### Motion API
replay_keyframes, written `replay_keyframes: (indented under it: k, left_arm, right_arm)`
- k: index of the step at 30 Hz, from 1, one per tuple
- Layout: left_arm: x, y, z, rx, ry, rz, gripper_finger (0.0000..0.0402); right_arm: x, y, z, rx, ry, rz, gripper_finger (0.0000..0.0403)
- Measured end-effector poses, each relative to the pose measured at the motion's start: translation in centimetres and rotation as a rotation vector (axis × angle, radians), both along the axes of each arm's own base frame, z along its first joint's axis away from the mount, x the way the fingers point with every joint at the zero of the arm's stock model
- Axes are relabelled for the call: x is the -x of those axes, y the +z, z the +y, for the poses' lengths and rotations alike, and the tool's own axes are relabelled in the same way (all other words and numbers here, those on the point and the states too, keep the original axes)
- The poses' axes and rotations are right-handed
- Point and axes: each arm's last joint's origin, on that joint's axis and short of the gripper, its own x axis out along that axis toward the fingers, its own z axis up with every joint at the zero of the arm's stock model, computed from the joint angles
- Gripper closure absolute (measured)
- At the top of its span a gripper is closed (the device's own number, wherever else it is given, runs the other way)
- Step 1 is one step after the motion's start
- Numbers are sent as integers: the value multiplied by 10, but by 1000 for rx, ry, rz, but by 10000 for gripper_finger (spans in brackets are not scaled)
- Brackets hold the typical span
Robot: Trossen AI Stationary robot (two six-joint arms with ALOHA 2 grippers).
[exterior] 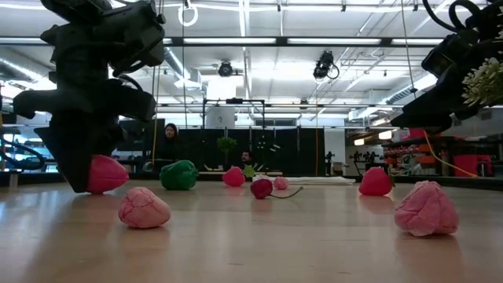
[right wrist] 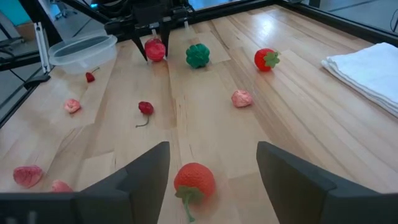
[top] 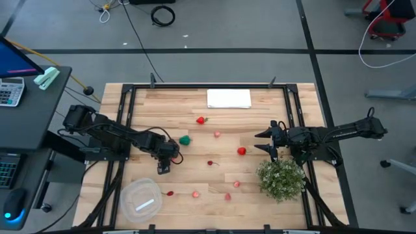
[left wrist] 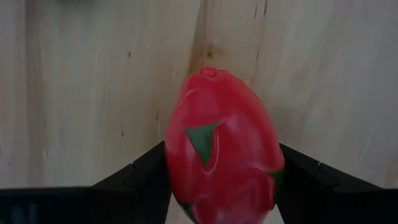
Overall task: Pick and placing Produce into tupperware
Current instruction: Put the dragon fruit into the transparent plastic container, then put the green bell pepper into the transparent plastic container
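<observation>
Left gripper (right wrist: 155, 45) low over the wooden table (top: 214, 179), jaws closed on a small red toy fruit with green leaf markings (left wrist: 221, 149), held across its middle; round transparent plastic tupperware (top: 140, 200) near the front left corner, apparently still without produce; right gripper (top: 265, 142) hovers with jaws open, nearly level, short of a red toy strawberry (right wrist: 194, 180); pieces probably light, smooth, slippery: grip at the widest girth.

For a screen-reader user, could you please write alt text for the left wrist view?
The left gripper has its two dark fingers closed around a red, oval toy fruit with green leaf markings, seen close up above the pale wooden tabletop.
</observation>
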Motion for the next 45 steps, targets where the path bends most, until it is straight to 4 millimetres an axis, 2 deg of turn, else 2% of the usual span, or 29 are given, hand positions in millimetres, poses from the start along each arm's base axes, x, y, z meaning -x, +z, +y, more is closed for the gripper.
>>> replay_keyframes:
  k: [9, 14, 20, 25, 30, 34, 37, 41, 45]
  left_arm:
    - [-1, 1, -4, 128, 43, 5, 178]
    - [-1, 5, -8, 236, 11, 20, 166]
    - [-15, 27, -16, 394, -27, 6, 178]
    - [-14, 52, -22, 417, 4, 137, 169]
    - [-1, 70, -42, 384, 83, 312, 168]
    - [15, 78, -66, 339, 167, 432, 179]
    - [25, 78, -85, 323, 224, 472, 173]
    - [38, 78, -106, 304, 296, 499, 146]
    - [43, 77, -122, 298, 345, 438, 143]
  right_arm:
    - [0, 0, 0, 0, 0, 0, 153]
    - [0, 0, 0, 0, 0, 0, 153]
    - [0, 0, 0, 0, 0, 0, 153]
    - [0, 0, 0, 0, 0, 0, 153]
    - [0, 0, 0, 0, 0, 0, 153]
    - [0, 0, 0, 0, 0, 0, 153]
    - [0, 0, 0, 0, 0, 0, 153]
    - [0, 0, 0, 0, 0, 0, 153]
    - [0, 0, 0, 0, 0, 0, 153]
